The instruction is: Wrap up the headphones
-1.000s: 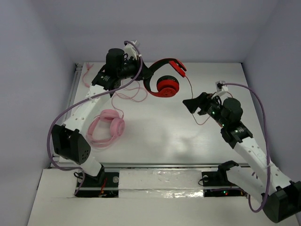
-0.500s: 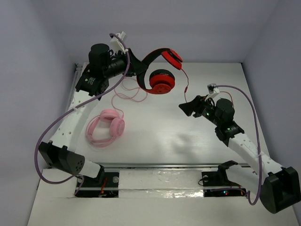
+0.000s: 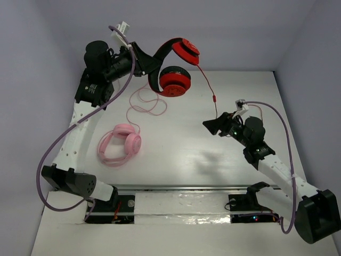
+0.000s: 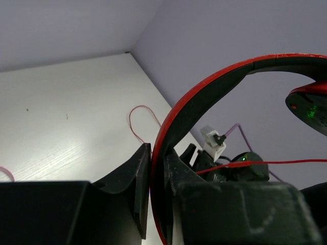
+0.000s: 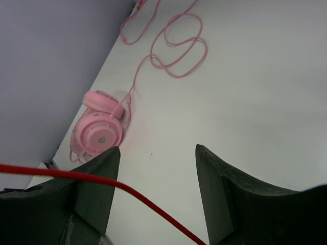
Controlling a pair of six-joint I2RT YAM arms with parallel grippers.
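**Operator:** Fingers (image 4: 139, 176) of my left gripper (image 4: 156, 153) were pinched on the black-lined headband (image 4: 207, 87). The headphones (image 3: 175, 81) hung raised above the table (image 3: 181, 154), near the middle, toward the back.

**Colleague:** And the right gripper (image 5: 156, 150)?

**Operator:** Jaws spread wide, nothing held. The red cable (image 3: 208, 85) dropped from the upper ear cup (image 3: 185, 52) and crossed just in front of them.

**Colleague:** Which step, then?

**Operator:** Catching the cable, I judged, with the wrapping not yet begun. Next I needed to close on that thin cable, then lead it round the headband, away from the pink headphones (image 3: 120, 144).
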